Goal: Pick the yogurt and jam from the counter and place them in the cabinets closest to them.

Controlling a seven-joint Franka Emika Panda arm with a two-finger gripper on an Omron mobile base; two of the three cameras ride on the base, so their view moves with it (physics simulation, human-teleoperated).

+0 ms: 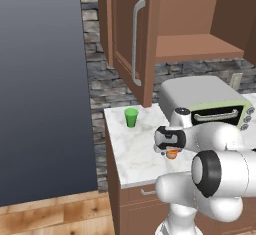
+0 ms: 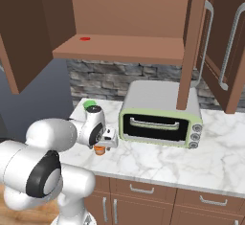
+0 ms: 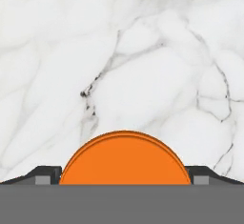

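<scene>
Hovering low over the white marble counter (image 1: 131,151), the gripper (image 1: 172,153) is pointing straight down with an orange-lidded jar (image 1: 172,154) directly beneath it. In the hand view the jar's round orange lid (image 3: 125,160) is sitting between the two dark fingertips (image 3: 45,175), which are standing wide apart on either side of it; whether they are touching the jar cannot be told. From the right base view the jar (image 2: 99,150) is resting on the counter at about 9 o'clock from the toaster oven (image 2: 160,116), near it but apart.

A green cup (image 1: 131,117) is standing upright on the counter at roughly 10 o'clock from the gripper, well apart from it, close to the counter's back left corner.

Overhead, the wooden cabinets (image 2: 119,23) are standing with doors swung open, showing a bare shelf (image 2: 124,47). A small red item (image 2: 85,39) is lying on that shelf toward its left end. A curved grey bar handle (image 1: 136,41) is showing on the open door.
</scene>
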